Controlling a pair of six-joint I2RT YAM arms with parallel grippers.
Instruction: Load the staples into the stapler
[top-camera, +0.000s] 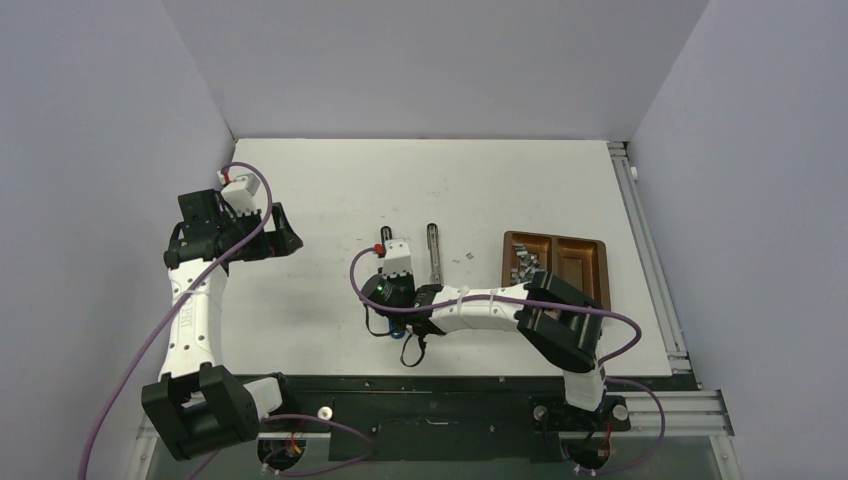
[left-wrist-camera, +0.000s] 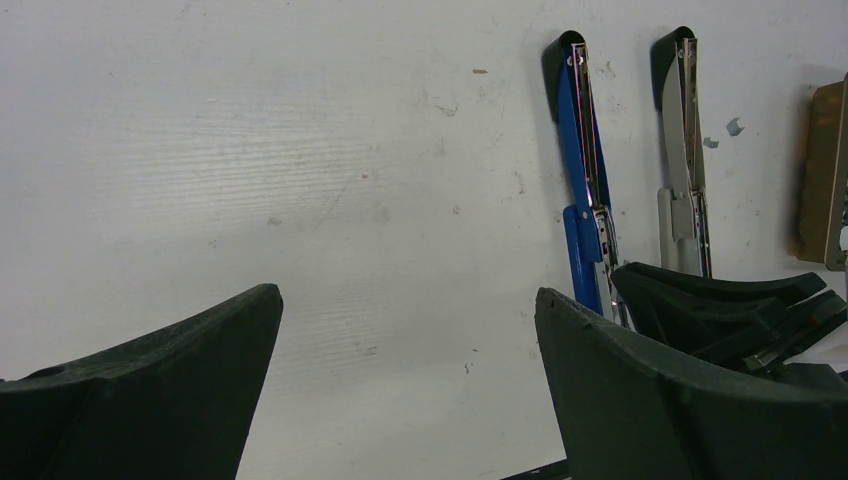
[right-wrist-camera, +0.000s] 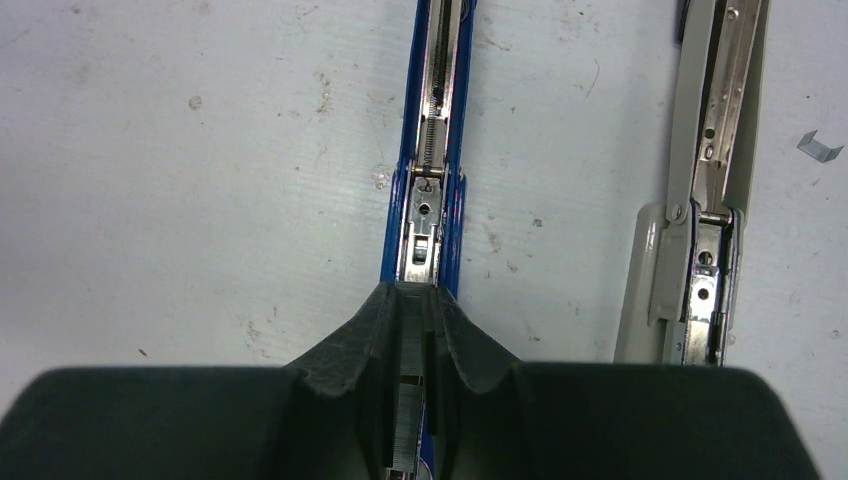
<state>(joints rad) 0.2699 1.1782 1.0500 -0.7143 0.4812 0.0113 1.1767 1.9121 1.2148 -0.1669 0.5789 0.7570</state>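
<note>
My right gripper (right-wrist-camera: 414, 320), fingers pinched narrow on one staple strip (right-wrist-camera: 408, 420), sits over the near end of the open blue stapler (right-wrist-camera: 437, 120): the insertion step. Next, seat the strip squarely in the channel, then release. The remaining staples (top-camera: 524, 262) lie in the tray (top-camera: 590, 262) at right. My left gripper (left-wrist-camera: 405, 370) hovers spread wide, far left.

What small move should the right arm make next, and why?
Probably lower the right gripper slightly, so that the staple strip settles into the open channel of the blue stapler. The jaws are shut on what looks like the strip, and the fingertips sit over the channel, in line with it. Opening first might let the strip drop askew.
</note>
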